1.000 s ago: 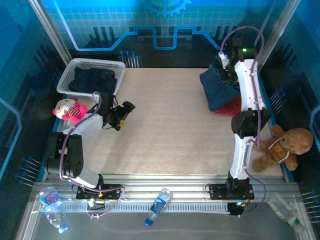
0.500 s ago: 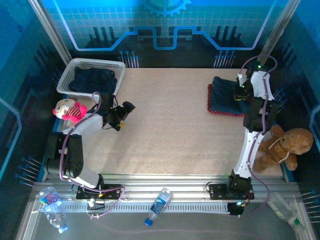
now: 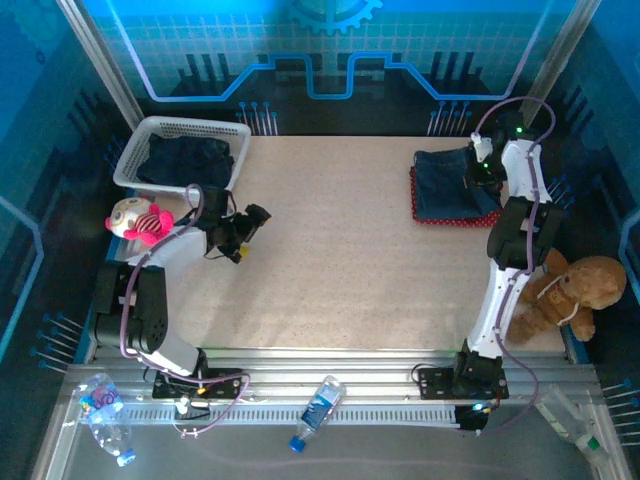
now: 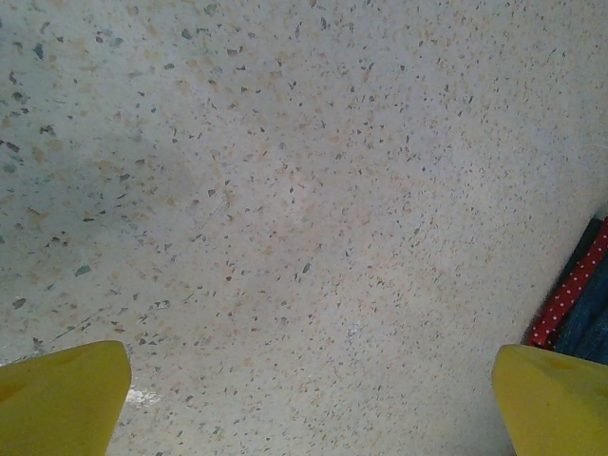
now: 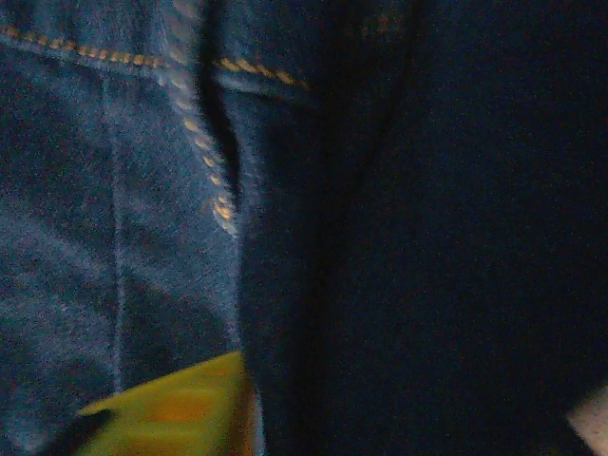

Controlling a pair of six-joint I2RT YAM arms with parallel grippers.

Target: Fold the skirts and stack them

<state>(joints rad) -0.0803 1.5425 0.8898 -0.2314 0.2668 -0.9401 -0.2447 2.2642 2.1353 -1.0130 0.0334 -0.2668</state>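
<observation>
A folded dark blue denim skirt (image 3: 445, 188) lies at the far right of the table on a red skirt (image 3: 440, 219), whose edge shows beneath it. My right gripper (image 3: 478, 171) is down on the denim's right edge. In the right wrist view a fold of denim (image 5: 399, 247) covers the jaws, leaving one yellow finger (image 5: 171, 408) visible. More dark skirts (image 3: 185, 158) lie in the white basket (image 3: 135, 160) at the far left. My left gripper (image 3: 248, 232) hangs open over bare table at the left, nothing between its fingers (image 4: 62, 399); the red skirt (image 4: 570, 290) shows at that view's right edge.
A pink-and-white plush toy (image 3: 140, 220) lies beside the left arm, below the basket. A brown teddy bear (image 3: 560, 295) sits at the right edge by the right arm. Plastic bottles (image 3: 318, 408) lie on the rail in front of the bases.
My right arm swung right and lowered the denim skirt, which hung draped from it, flat onto the red skirt. The left arm has not moved.
</observation>
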